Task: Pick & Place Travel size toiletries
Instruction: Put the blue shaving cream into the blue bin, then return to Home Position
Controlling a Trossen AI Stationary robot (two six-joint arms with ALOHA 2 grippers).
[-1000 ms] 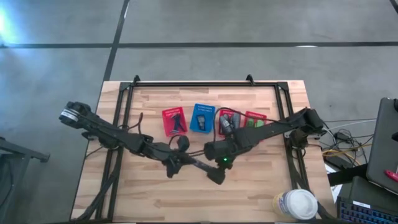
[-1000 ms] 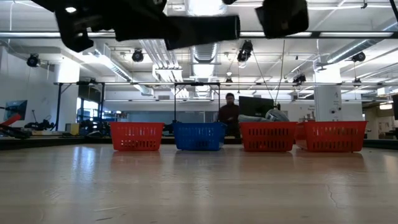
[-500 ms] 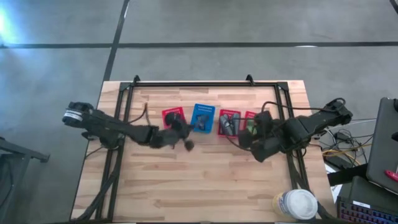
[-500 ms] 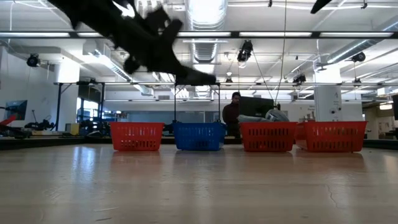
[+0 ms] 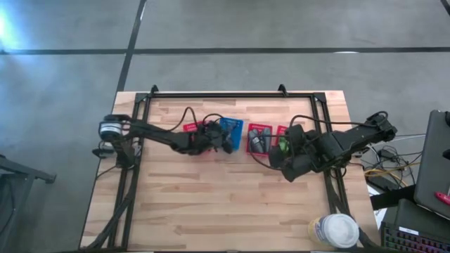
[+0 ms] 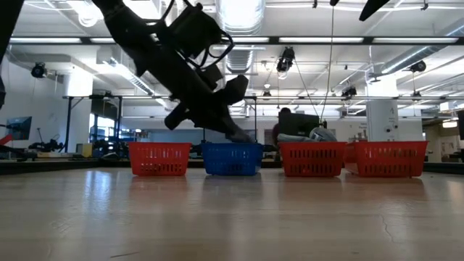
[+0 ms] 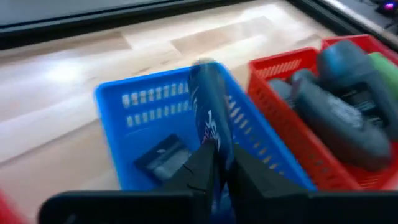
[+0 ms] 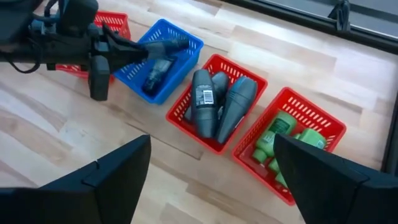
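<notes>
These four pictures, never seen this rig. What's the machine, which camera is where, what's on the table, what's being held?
It is a two-armed robot at a wooden table. One camera looks straight down, one sits level with the tabletop, and one rides on each wrist.

On the table four slotted baskets stand in a row: a red basket, a blue basket, a red one with grey tubes and a red one with green tubes.

The left gripper is over the blue basket, shut on a thin dark blue piece; a dark flat packet already lies inside.

The right gripper waits open and empty near the green tubes' basket.
</notes>
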